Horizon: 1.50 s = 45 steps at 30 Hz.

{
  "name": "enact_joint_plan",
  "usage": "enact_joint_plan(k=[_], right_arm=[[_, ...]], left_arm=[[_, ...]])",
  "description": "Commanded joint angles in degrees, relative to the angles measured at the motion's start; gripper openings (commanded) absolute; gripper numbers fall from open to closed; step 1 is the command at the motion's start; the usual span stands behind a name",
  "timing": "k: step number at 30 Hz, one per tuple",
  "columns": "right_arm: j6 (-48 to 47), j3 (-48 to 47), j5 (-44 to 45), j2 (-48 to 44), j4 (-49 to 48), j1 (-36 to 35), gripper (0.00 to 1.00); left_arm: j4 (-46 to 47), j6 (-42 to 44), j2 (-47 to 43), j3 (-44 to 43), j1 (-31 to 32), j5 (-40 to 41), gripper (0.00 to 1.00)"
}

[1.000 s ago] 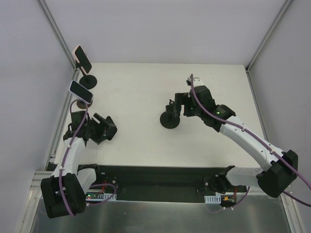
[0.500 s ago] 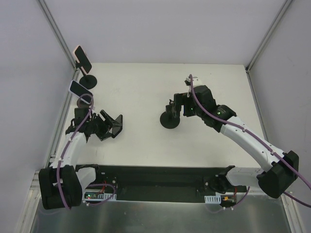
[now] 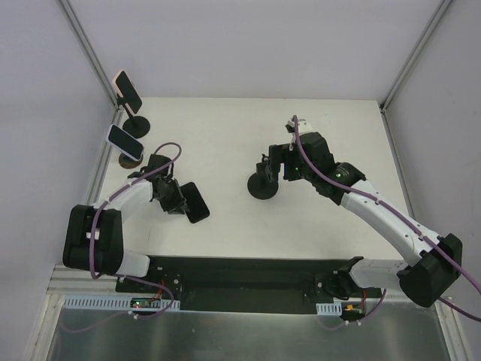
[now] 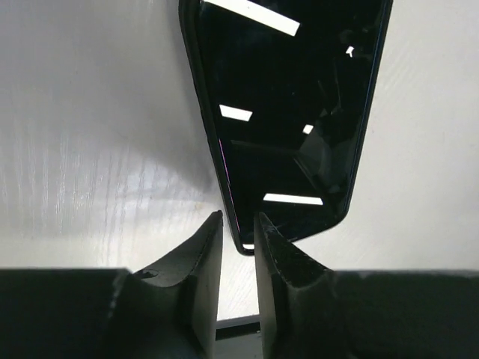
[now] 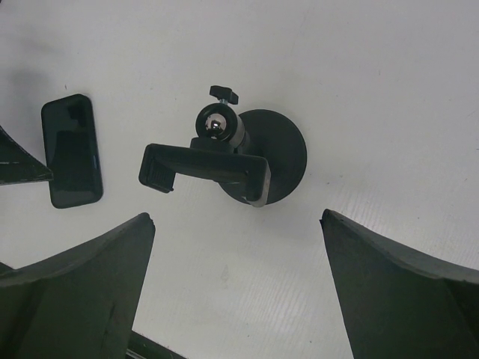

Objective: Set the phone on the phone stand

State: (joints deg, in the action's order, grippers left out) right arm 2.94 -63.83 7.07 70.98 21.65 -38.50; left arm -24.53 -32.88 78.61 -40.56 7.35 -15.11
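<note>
Left arm swings inward near the phone

Within a second the left gripper [image 4: 238,224] has come off the left edge, fingers nearly closed at one end of the black phone [image 3: 197,202] (touching the surface or not, I cannot tell). That brings it nearer the empty phone stand [image 5: 224,161], still apart. The right gripper [image 5: 236,218] hangs above, fingers spread wide. White surface [image 3: 225,128], grey walls, two other stands [image 3: 137,122] holding phones far left.

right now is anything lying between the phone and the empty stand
No, only bare table lies between the phone and the phone stand. It is clearest in the right wrist view, and the top view shows the same.
</note>
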Motion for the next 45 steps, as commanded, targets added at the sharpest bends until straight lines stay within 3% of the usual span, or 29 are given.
enact_joint_plan(k=[1, 2, 5, 9, 11, 13, 21, 28, 45], right_arm=[[0.1, 0.0, 0.4, -2.1, -1.8, 0.0, 0.96], [0.1, 0.1, 0.4, -2.1, -1.8, 0.0, 0.96], [0.3, 0.4, 0.6, -2.1, -1.9, 0.0, 0.96], [0.1, 0.8, 1.0, -2.3, -1.9, -0.1, 0.96], [0.1, 1.1, 1.2, -2.5, -1.9, -0.1, 0.96], [0.1, 1.2, 1.2, -2.5, -1.9, -0.1, 0.96], [0.2, 1.6, 1.1, -2.9, -2.6, 0.0, 0.96], [0.1, 3.2, 2.2, -4.5, -2.8, 0.1, 0.96], [0.5, 4.4, 1.8, -5.4, -3.5, 0.2, 0.96]], left_arm=[[-2.4, 1.1, 4.4, -4.1, 1.8, 6.1, 0.24], [-2.4, 0.7, 5.2, -4.9, 2.2, 6.1, 0.27], [-2.2, 0.7, 4.5, -6.3, 3.3, 7.0, 0.56], [-2.4, 0.3, 1.3, -6.6, 3.4, 9.0, 0.61], [-2.4, -0.6, -0.6, -6.3, 3.4, 10.5, 0.88], [-2.4, -1.6, -0.3, -7.0, 3.3, 10.5, 0.99], [-17.1, -11.0, 14.9, -24.1, 3.6, 10.2, 0.99], [-18.2, -17.3, 17.5, -24.3, 4.1, 13.8, 0.99], [-18.0, -18.0, 24.7, -26.6, 6.4, 18.0, 0.99]])
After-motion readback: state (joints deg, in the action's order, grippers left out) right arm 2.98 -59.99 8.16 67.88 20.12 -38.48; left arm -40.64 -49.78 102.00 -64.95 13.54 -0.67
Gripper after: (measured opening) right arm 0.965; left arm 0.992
